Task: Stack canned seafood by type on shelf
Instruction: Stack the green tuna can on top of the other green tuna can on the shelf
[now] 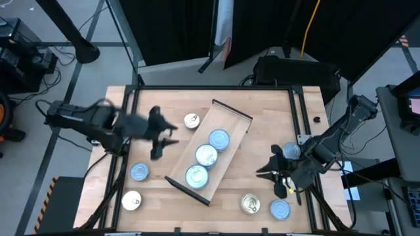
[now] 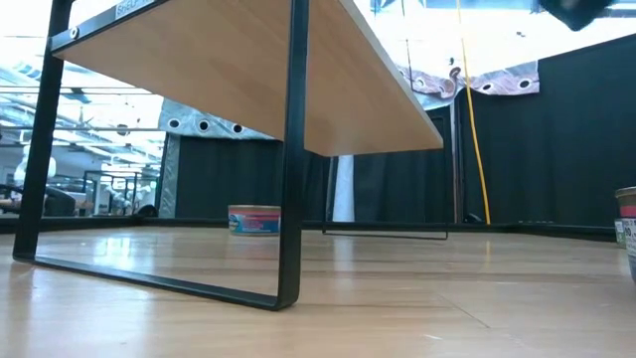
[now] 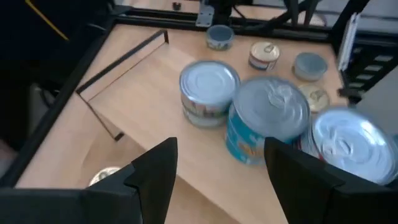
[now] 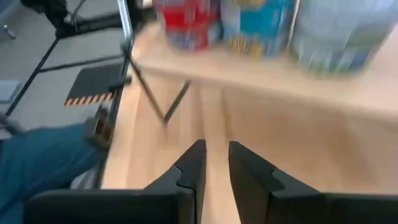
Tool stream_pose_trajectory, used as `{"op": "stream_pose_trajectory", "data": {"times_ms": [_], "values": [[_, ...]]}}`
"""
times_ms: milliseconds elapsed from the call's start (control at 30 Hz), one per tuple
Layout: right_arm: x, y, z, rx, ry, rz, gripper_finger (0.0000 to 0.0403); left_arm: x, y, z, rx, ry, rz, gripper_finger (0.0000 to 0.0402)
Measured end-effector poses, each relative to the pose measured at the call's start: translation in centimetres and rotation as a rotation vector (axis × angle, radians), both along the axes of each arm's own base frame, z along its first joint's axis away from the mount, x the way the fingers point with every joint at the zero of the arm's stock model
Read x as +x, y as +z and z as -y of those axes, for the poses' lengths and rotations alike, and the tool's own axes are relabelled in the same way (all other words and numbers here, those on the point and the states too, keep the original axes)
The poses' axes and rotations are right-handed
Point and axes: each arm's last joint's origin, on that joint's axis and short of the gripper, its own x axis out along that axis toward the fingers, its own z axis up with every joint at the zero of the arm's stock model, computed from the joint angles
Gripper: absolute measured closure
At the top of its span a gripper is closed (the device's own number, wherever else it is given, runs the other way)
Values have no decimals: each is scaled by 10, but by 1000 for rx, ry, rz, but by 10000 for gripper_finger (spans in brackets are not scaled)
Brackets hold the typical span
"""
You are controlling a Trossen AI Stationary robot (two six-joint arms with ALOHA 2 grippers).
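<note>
The shelf (image 1: 231,131) lies slantwise across the middle of the table, and its dark end rails (image 2: 288,199) hold it above the tabletop. On it stand three blue-topped tins (image 1: 218,139) (image 1: 207,155) (image 1: 196,176) in a row; they show again in the left wrist view (image 3: 209,87) (image 3: 268,106) (image 3: 351,143). Loose tins rest flat on the table on both sides. My left gripper (image 1: 172,134) (image 3: 221,146) hovers open and empty at the shelf's left side. My right gripper (image 1: 262,172) (image 4: 216,146) is right of the shelf, its fingers almost together with nothing between them.
Left of the shelf lie a gold-topped tin (image 1: 191,120), a blue tin (image 1: 139,172) and a gold tin (image 1: 131,200). On the right are a tin (image 1: 291,152), a gold one (image 1: 250,204) and a blue one (image 1: 280,209). Black frame rails (image 1: 131,131) border the table.
</note>
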Motion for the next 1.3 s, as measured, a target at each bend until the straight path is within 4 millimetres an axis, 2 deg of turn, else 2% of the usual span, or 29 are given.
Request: {"op": "stream_pose_trajectory", "data": {"times_ms": [100,233,333,467,600,700,967,1133,1300], "values": [[-5,-13,1,48,-69,-134,342,-4,-21,23,35,28,20,162],[-9,-32,12,27,-247,-312,347,-6,-47,53,48,46,63,162],[-11,-45,23,12,-365,-485,356,-10,-58,71,72,64,93,162],[-7,-60,36,-5,-443,-716,375,-16,-68,85,92,63,96,162],[-2,-71,47,-56,-454,-905,398,-19,-72,93,105,88,114,162],[1,-76,54,-96,-407,-996,401,-20,-73,96,155,108,131,162],[9,-75,90,-116,-402,-1062,403,-20,-73,96,214,75,122,162],[3,-91,107,-104,-425,-1137,403,-21,-73,96,216,74,119,162],[-6,-107,112,-73,-424,-1192,403,-22,-73,98,216,66,120,162]]}}
